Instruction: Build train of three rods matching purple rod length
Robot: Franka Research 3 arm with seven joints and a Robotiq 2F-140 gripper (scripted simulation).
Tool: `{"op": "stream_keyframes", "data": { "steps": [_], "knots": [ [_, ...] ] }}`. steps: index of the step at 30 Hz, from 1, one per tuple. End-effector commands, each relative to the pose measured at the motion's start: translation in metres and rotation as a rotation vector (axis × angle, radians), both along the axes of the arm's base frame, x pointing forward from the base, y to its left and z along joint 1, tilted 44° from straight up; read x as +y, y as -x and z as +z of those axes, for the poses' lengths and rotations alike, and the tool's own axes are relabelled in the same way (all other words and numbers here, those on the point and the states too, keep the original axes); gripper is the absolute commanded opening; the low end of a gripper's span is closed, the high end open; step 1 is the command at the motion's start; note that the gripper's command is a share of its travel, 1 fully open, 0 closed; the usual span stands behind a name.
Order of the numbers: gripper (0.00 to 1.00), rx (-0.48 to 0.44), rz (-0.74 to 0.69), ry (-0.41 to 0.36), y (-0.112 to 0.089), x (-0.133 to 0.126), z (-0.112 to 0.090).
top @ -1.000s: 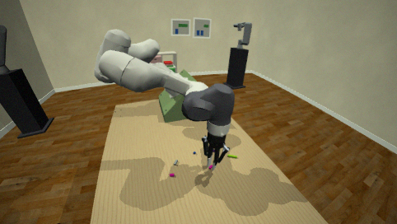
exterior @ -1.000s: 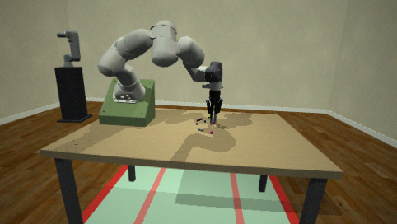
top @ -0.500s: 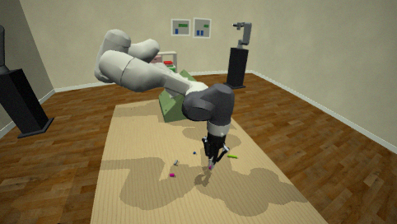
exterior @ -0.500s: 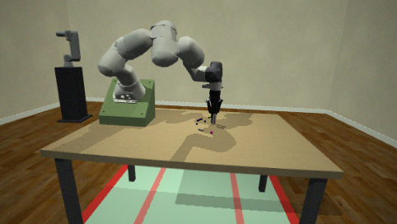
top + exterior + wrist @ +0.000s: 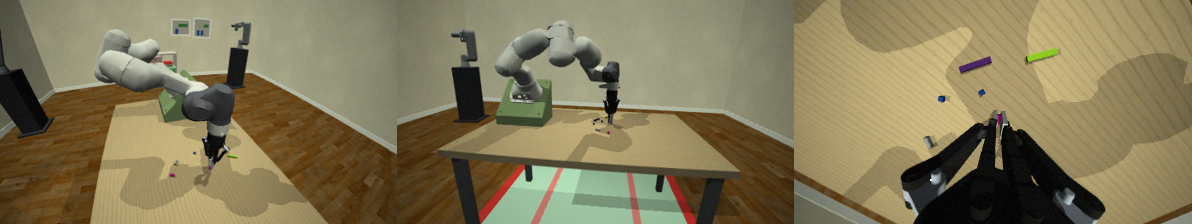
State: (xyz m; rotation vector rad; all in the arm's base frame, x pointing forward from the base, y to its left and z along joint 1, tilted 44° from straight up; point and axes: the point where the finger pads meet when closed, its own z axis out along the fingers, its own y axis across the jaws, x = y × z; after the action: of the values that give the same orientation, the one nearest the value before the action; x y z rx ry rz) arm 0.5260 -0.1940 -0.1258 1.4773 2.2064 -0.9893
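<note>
My gripper is shut on a short magenta rod that still lies on the table, not yet lifted; it also shows in the top view. Ahead of the fingers in the wrist view lie the purple rod and the lime rod, both flat. Two blue cubes sit closer, left of the fingertips. A grey rod lies at the left. A second magenta rod lies on the table left of the gripper, beyond the grey rod.
The green robot base stands at the table's back end. The table's edge runs along the lower left of the wrist view. Black stands with small grey robot arms are on the floor away from the table.
</note>
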Motion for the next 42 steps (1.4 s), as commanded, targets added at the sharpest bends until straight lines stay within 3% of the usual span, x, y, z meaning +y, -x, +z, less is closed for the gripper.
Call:
{"op": "stream_keyframes", "data": {
  "steps": [1, 11, 19, 30, 42],
  "knots": [
    [0.03, -0.005, -0.002, -0.001, -0.001, -0.001, -0.001],
    [0.03, -0.005, -0.002, -0.001, -0.001, 0.000, 0.000],
    [0.03, -0.005, -0.002, -0.001, -0.004, 0.016, 0.017],
    [0.03, -0.005, -0.002, -0.001, -0.012, 0.065, 0.068],
    [0.03, -0.005, -0.002, -0.001, -0.013, 0.068, 0.071]
  ]
}}
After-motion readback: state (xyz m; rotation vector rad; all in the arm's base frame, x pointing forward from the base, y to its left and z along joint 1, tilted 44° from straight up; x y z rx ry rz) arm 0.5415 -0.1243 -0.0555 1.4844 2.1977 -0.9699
